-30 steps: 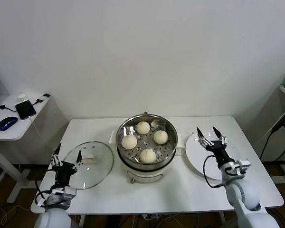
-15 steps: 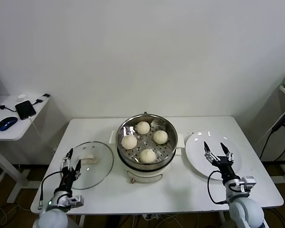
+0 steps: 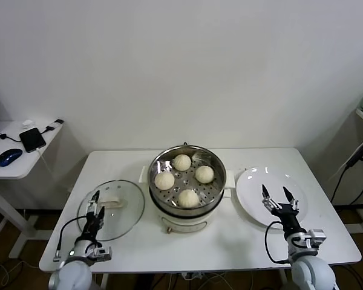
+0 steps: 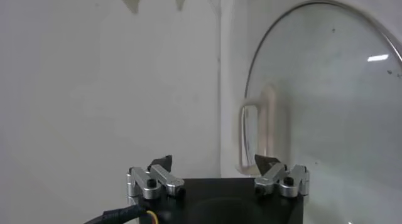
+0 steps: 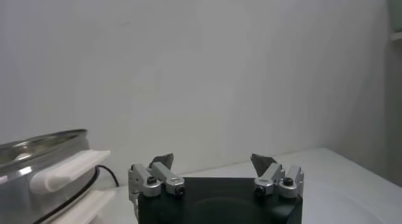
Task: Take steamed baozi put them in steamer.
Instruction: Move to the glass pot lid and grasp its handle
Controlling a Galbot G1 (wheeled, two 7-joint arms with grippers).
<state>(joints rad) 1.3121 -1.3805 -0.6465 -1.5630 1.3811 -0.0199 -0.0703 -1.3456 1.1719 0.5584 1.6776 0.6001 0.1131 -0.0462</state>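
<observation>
Near the table's (image 3: 242, 241) front edge, the left gripper (image 3: 96, 202) is held spread and empty over the glass lid (image 3: 118, 212), and the right gripper (image 3: 276, 194) spread and empty over the plate (image 3: 254, 181). Behind them, at the table's middle, four baozi (image 3: 188, 197) are seen resting inside the steamer (image 3: 169, 214).

No legible text or labels anywhere

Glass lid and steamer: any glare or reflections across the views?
Head view: bright highlights on the steamer rim; the glass lid looks faintly grey. Left wrist view: a small light reflection on the glass lid. Right wrist view: soft sheen on the steamer wall.
</observation>
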